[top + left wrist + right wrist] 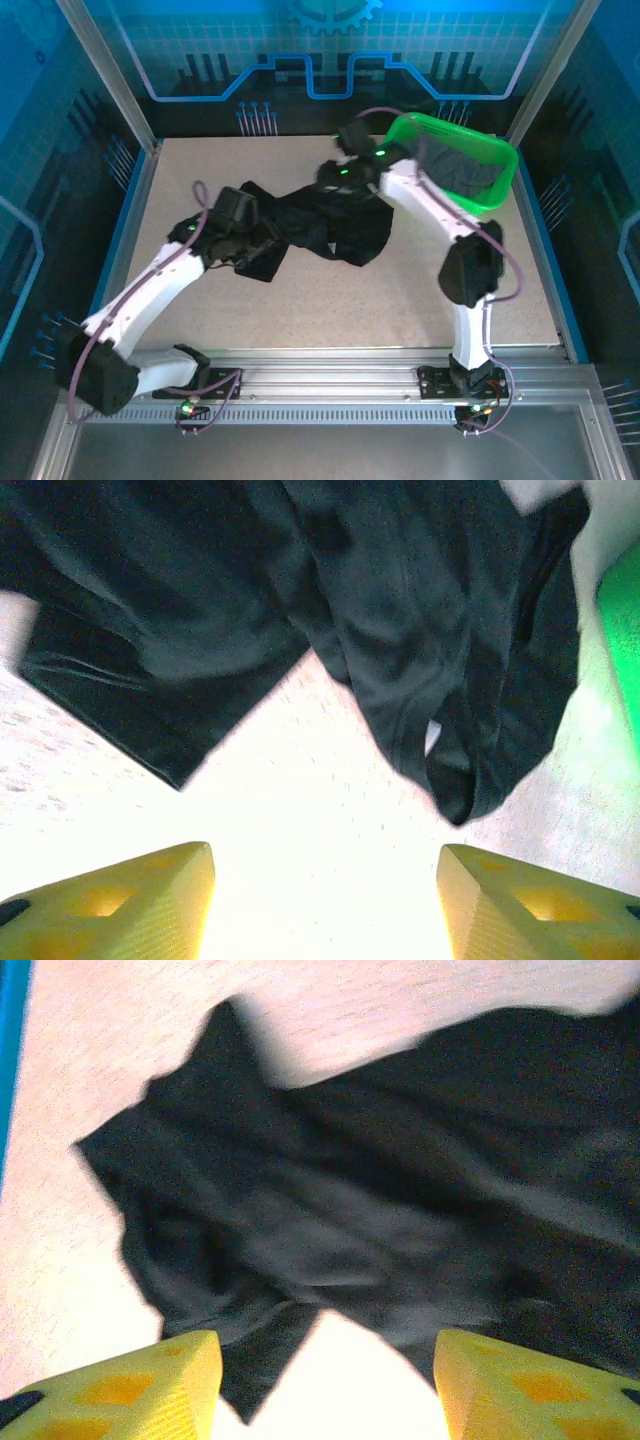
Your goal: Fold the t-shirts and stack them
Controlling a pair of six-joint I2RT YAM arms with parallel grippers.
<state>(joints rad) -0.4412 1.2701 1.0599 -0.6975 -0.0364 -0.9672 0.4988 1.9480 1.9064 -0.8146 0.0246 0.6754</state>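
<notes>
A black t-shirt lies crumpled mid-table, and a dark grey t-shirt sits bunched in the green basket at the far right corner. The left pincer is part open beside the black cloth's edge, holding nothing. The right pincer is part open over it, empty.

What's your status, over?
Left claw open, empty. Right claw open above black t-shirt, crumpled mid-table, unfolded. Dark shirt lies in green basket, far right.
</notes>
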